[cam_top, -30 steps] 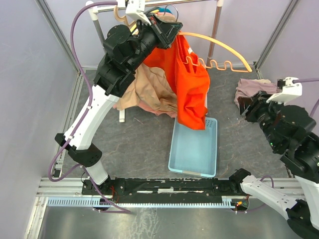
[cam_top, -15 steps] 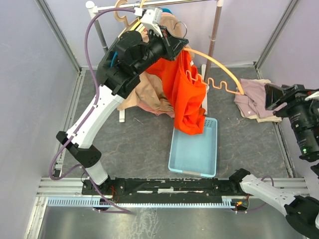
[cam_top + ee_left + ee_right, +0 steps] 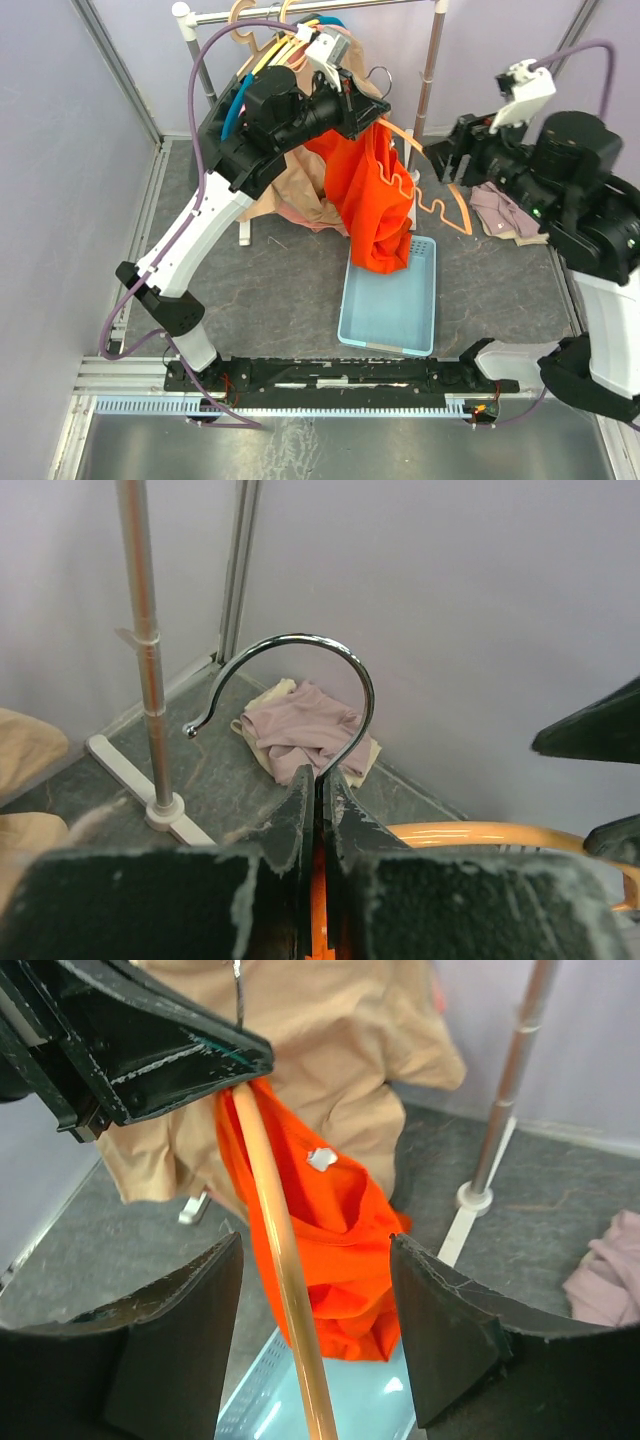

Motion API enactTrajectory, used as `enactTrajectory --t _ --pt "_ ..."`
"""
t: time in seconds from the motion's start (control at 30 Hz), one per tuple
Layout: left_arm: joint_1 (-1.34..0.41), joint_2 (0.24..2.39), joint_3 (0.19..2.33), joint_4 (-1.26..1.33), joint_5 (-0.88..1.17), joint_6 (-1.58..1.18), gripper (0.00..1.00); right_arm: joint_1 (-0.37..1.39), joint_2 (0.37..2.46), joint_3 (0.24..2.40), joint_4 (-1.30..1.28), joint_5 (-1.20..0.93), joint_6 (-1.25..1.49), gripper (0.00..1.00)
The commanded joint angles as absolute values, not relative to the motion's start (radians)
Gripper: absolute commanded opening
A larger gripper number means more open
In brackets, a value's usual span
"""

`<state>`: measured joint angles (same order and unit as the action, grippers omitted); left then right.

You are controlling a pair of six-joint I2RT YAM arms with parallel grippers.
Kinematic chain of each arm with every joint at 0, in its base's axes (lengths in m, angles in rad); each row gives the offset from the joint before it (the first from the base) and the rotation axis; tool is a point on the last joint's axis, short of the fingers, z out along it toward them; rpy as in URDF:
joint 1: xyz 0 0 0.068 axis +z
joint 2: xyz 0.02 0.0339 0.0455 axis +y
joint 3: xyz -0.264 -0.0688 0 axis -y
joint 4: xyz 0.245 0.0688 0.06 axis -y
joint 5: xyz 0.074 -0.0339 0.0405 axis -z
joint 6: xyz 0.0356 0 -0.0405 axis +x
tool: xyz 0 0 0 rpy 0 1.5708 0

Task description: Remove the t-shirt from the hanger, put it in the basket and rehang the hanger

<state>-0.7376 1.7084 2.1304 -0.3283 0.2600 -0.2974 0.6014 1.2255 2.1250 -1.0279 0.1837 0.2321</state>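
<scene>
Top external view, listed near to far. Item one: blue tray (image 3: 390, 310) on the table just beyond the arm bases, nothing in it. Item two: orange t-shirt (image 3: 365, 215), hanging bunched from the hanger, its lowest fold over the tray's far corner. Judged light, soft and limp, with no stiffness to push against. It is likely to drag and catch at the neck opening rather than slide. The best hold looks like the gathered cloth just under the hook, or the low hem for a downward pull. Item three: hanger (image 3: 280, 1250), peach-coloured, held up in the air and tilted, with the arm toward the right gripper bare of cloth. Item four: left gripper (image 3: 318, 780), jaws pressed together on the wire neck just below the metal hook (image 3: 371, 695). Its arm rises steeply from the base, elbow high, wrist turned to the right. Item five: right gripper (image 3: 315, 1260), jaws standing wide with nothing clamped. The bare hanger arm runs between them without being pinched. Its arm is raised, forearm turned left toward the hanger. Item six: pink garment (image 3: 505, 212), crumpled on the table below that arm. Item seven: beige clothes (image 3: 300, 185) hanging behind the shirt from the rack (image 3: 432, 60) at the far side.
</scene>
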Motion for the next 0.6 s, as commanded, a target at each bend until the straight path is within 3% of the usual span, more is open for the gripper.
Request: enactTrajectory --t 0.0,0.57 --pt "-0.751 1.691 2.134 -0.308 0.324 -0.199 0.03 0.602 1.25 2.159 -1.044 0.068 0.273 0.69" --pt "-0.762 1.658 2.093 -0.312 0.307 -0.158 0.03 0.603 1.328 2.122 -1.104 0.025 0.304 0.67"
